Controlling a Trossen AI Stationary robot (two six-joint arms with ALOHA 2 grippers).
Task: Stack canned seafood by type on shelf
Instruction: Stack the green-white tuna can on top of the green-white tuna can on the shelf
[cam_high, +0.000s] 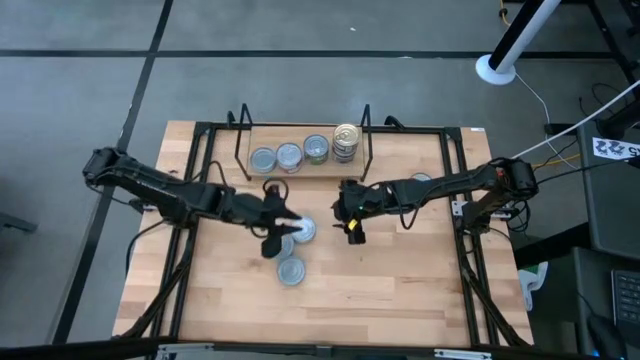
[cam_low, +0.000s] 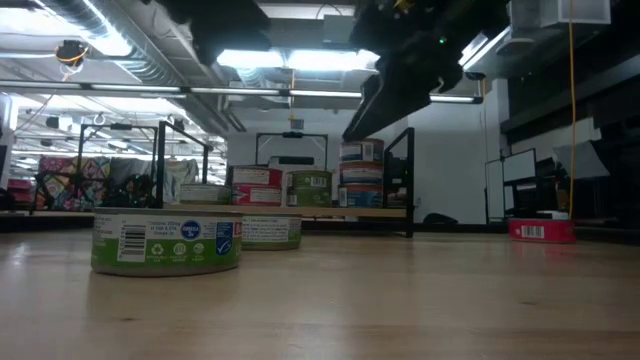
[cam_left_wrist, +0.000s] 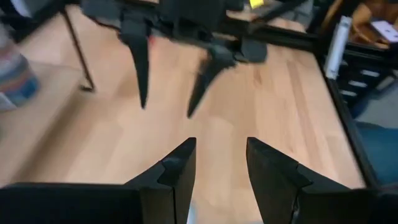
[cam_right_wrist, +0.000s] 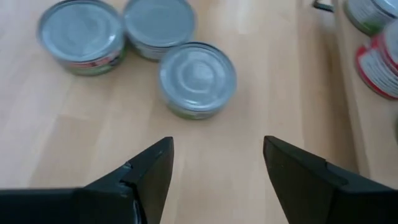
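Table: light wood top (cam_high: 400, 280) with black frame rails (cam_high: 196, 170) along both sides and the far edge
Shelf: low black wire rack (cam_high: 240, 135) on a pale wooden base, against the far edge, middle of the table
Cans on the shelf: four spots in a row, three with silver lids (cam_high: 289, 155) and one stack with a gold lid (cam_high: 346, 140) at the right end (its labels are too small to read from above)
Loose cans: three silver-lidded cans (cam_high: 303, 232) near the table's middle, close together; the low view shows a green-labelled can (cam_low: 165, 240) closest to the camera
Left claw: left gripper (cam_high: 283, 232) sits over the middle can, reaching in from the left side; its fingers (cam_left_wrist: 180, 165) stand parted, with bare wood showing between the tips and nothing between them
Right claw: right gripper (cam_right_wrist: 217, 149) hangs near the middle, right of the loose cans and apart from them, released, fingers spread wide over bare wood
Facing: the right wrist view looks toward the loose cans, the nearest of them (cam_right_wrist: 198, 78) well ahead of the fingertips
Open room: wood lies bare along the near edge and across the near right corner; the strip between the shelf and the two grippers is narrow
Right edge: a red can (cam_low: 540, 230) sits alone far to the right in the low view
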